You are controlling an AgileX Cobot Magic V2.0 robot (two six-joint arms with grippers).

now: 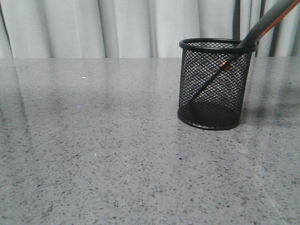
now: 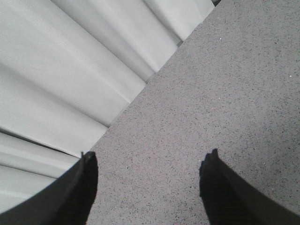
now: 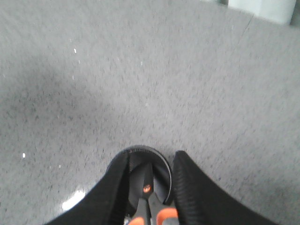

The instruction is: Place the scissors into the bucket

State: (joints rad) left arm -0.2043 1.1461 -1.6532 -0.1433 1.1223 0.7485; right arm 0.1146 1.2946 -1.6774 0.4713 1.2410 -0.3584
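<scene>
Here, in the front view, the bucket (image 1: 214, 84) stands upright on the grey speckled counter (image 1: 93, 154), right of centre, before pale curtains (image 1: 117, 28). The scissors (image 1: 262, 26) lean tilted inside it, blades down toward the base, handles jutting past the rim. In the left wrist view, the left gripper (image 2: 150, 187) hangs over bare counter near the curtains, jaws spread and holding nothing. In the right wrist view, the right gripper (image 3: 150, 187) is up and away from the bucket; whether its jaws pinch the scissors, I cannot tell.
</scene>
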